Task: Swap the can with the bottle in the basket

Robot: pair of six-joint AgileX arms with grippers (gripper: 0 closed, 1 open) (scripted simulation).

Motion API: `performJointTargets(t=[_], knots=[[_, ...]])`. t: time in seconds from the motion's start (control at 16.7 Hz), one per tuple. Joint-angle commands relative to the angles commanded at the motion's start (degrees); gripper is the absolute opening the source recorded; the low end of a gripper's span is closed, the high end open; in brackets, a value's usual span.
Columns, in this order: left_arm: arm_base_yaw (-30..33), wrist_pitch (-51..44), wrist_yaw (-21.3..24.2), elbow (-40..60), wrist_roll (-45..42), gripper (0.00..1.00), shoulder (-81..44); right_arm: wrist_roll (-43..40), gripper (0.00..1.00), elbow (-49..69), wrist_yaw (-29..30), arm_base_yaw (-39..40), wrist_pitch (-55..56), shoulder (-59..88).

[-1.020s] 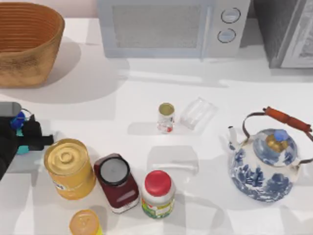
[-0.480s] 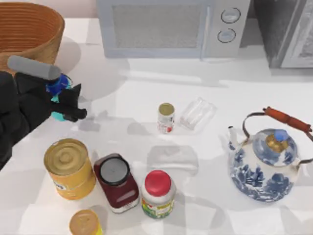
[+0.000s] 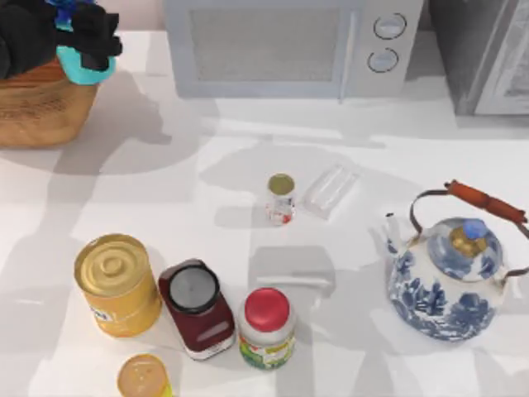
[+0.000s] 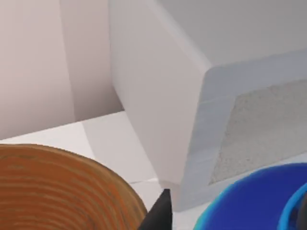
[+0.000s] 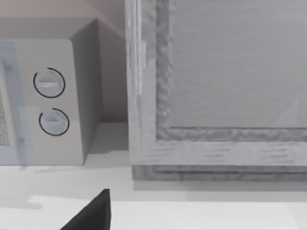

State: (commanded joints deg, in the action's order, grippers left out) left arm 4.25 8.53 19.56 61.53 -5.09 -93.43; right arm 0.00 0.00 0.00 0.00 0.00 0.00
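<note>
- Top view: our left gripper is at the far left corner of the bench, over the near rim of the basket, jaws clamped on the bottle.
- Change: a second ago this gripper sat low at the bench's left edge beside the yellow tin; half a second ago it was mid-left, bottle already held; now it is above the basket. The bottle has been carried the whole way.
- Meaning for the task, as we judge it: the bottle's delivery is almost complete; release into the basket remains, then the can needs handling.
- The can stands upright at mid-bench, unmoved across all three top pictures, just beside a clear plastic piece.
- Left wrist view: basket rim and the bottle's blue collar close together, with the microwave behind.
- Basket contents: the interior is largely hidden by the arm; we cannot tell whether anything is inside.
- Other containers closed and undisturbed: yellow tin, dark red jar, red-capped white bottle, small orange cylinder, teapot at right with lid on.
- Right wrist view: one dark fingertip of the right gripper, facing the microwave dials; jaw state cannot be told. This arm appears parked.
</note>
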Motion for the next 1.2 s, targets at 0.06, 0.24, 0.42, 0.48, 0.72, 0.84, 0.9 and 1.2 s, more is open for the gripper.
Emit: performJointTargets(t=[0.06,0.24,0.42,0.48,0.72,0.84,0.9,1.2], knots=[[-1.9,-4.0,-1.0,3.9,0.2,0.0,-0.1,0.0,1.0,0.0,0.0,0.0,0.0,0.0],[-7.3,-13.8,-4.9,14.0,0.9,0.0,-1.1,0.0,1.0,0.0,0.0,0.0,0.0,0.0],[-11.3,-19.4,-8.6,20.6,1.7,0.0,-2.6,0.0,1.0,0.0,0.0,0.0,0.0,0.0],[-12.1,-20.3,-9.4,21.9,1.8,0.0,-3.0,0.0,1.0,0.0,0.0,0.0,0.0,0.0],[-12.7,-20.9,-10.0,22.7,2.0,0.0,-3.3,0.0,1.0,0.0,0.0,0.0,0.0,0.0],[-12.5,-20.7,-9.9,22.6,1.8,0.0,-3.1,0.0,1.0,0.0,0.0,0.0,0.0,0.0],[-12.5,-20.7,-9.9,22.6,1.8,0.0,-3.2,0.0,1.0,0.0,0.0,0.0,0.0,0.0],[-12.0,-17.5,-10.4,23.3,2.1,0.0,-7.6,0.0,1.0,0.0,0.0,0.0,0.0,0.0]])
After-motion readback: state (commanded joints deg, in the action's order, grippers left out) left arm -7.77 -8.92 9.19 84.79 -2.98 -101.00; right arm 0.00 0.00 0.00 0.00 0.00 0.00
